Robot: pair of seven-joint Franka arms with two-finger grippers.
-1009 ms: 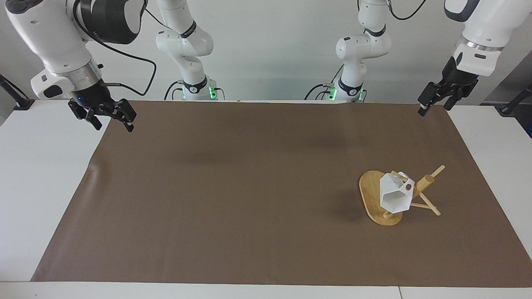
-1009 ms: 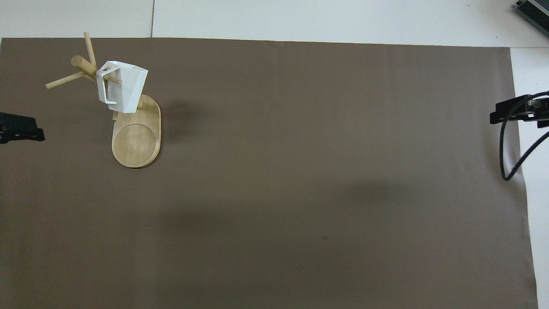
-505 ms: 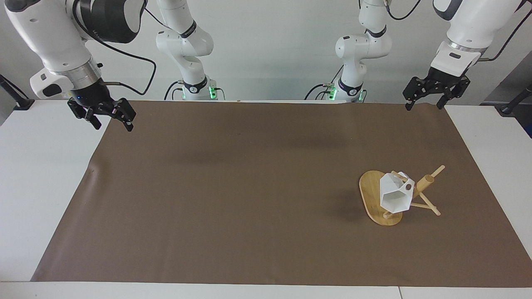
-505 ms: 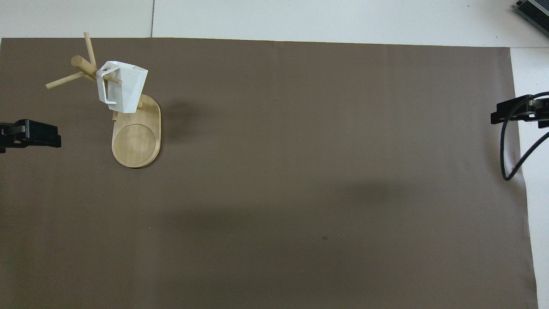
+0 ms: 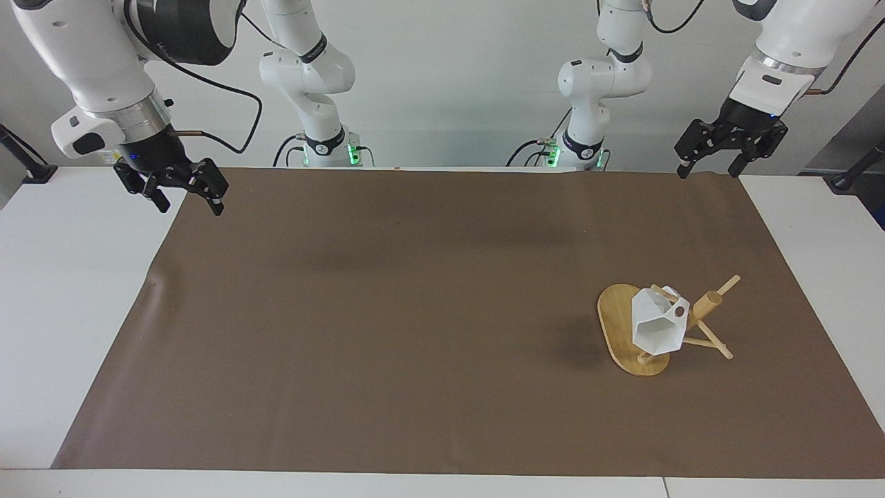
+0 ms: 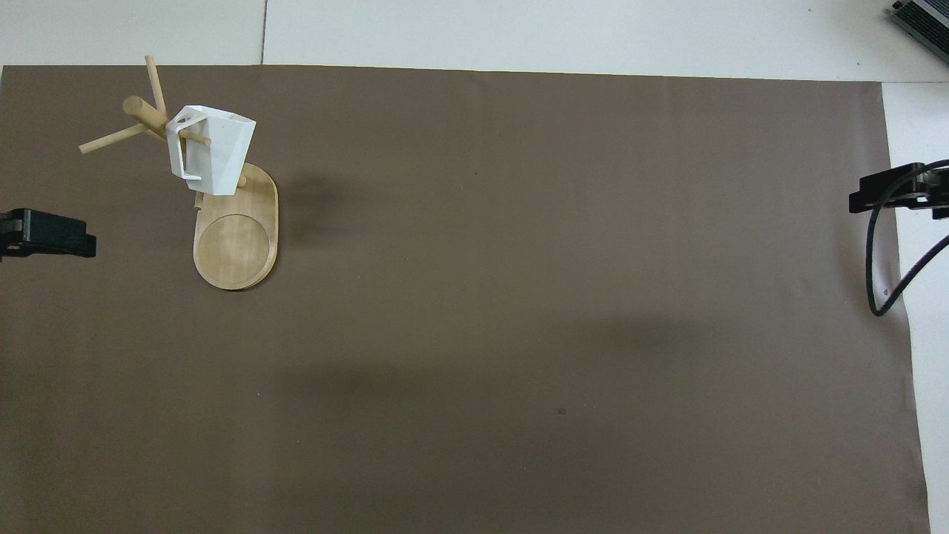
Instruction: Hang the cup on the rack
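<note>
Surface: brown mat (image 5: pixel 387 311) over a white table (image 5: pixel 62 290).
Left gripper (image 5: pixel 706 170): raised over the mat's corner at its own end, fingers spread, empty.
Right gripper (image 5: pixel 188 205): raised over the mat's edge at its own end, fingers spread, empty.
Cup (image 5: pixel 657 326): hanging by its handle on a rack (image 5: pixel 617 325) peg, toward the left arm's end, well apart from both grippers.

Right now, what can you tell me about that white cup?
The cup is small, matte white and angular, with faceted sides and a blocky handle pierced by a round hole. It hangs tilted on the rack, a thin wooden peg passing through its handle, its open mouth turned outward, above the rack's flat oval base. It sits toward the left arm's end of the table. Only the rack touches it; no pincer is near it.
</note>
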